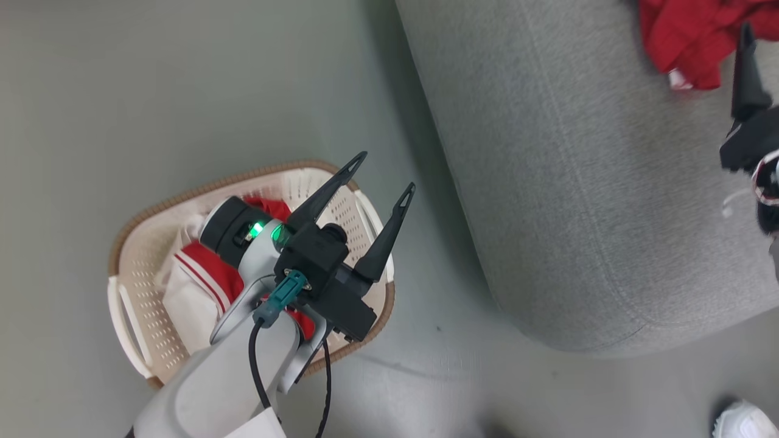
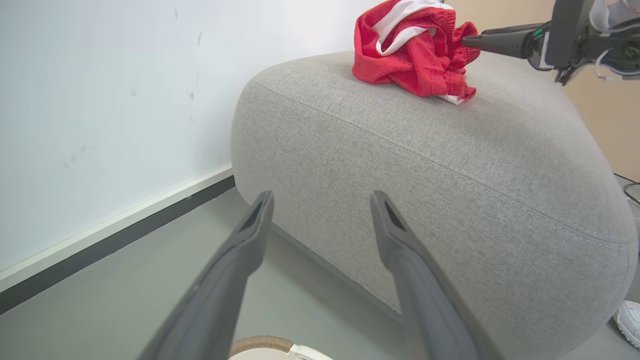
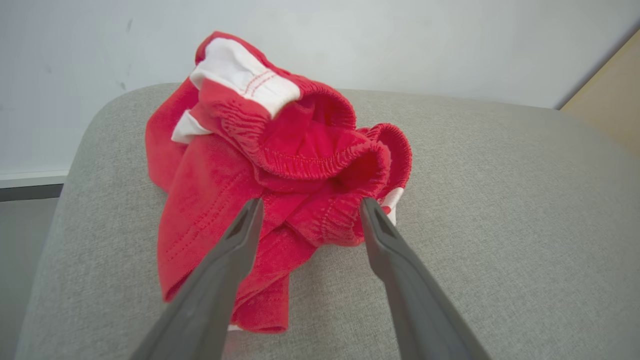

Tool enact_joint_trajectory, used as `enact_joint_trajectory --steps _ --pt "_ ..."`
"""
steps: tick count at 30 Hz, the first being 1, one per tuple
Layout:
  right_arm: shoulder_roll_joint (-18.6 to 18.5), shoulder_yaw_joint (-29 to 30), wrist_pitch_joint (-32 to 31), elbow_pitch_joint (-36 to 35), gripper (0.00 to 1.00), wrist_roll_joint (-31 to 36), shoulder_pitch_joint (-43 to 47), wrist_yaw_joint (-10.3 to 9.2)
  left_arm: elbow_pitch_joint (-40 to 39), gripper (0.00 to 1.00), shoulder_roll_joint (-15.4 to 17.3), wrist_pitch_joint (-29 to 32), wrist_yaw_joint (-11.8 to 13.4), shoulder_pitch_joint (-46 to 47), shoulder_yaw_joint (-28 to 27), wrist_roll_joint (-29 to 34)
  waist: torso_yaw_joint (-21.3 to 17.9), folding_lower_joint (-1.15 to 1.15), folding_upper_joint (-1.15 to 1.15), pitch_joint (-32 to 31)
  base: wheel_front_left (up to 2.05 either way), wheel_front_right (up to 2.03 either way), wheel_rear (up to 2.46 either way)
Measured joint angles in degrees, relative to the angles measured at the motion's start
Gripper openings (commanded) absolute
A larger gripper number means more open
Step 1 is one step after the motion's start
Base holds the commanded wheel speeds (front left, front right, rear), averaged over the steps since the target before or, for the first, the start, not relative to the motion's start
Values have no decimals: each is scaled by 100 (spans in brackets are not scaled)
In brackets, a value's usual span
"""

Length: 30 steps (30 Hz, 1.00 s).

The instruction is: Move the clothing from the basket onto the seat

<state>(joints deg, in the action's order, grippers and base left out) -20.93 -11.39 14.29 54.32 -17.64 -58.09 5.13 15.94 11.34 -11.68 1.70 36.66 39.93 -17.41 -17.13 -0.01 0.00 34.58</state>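
A crumpled red garment with a white band (image 3: 280, 165) lies on top of the grey seat (image 3: 500, 210). My right gripper (image 3: 311, 202) is open, its fingertips standing either side of the near folds without clamping them. The same garment (image 1: 688, 36) sits at the head view's top right, by one dark right finger (image 1: 745, 67). A red and white jersey (image 1: 207, 274) lies in the cream basket (image 1: 131, 286) on the floor, partly hidden by my left arm. Above the basket, my left gripper (image 1: 384, 173) hangs open and empty, pointing toward the seat (image 2: 425, 165).
The basket stands on grey floor left of the seat's rounded end (image 1: 578, 213). A white wall with a dark skirting strip (image 2: 115, 235) runs behind the seat. A person's white shoe (image 1: 745, 420) shows on the floor at the lower right.
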Motion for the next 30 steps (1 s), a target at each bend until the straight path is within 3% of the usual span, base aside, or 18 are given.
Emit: enact_joint_trajectory --steps 12,30 --pt "58 -85 0 -815 100 121 996 26 402 100 -159 -212 93 -447 -441 -443 164 -1 -1 -943 0 0 0" --pt "642 -63 1 -2225 100 119 2889 -125 788 100 -192 -263 339 -1662 -1263 -1028 906 0 -1 -2384 0 0 0"
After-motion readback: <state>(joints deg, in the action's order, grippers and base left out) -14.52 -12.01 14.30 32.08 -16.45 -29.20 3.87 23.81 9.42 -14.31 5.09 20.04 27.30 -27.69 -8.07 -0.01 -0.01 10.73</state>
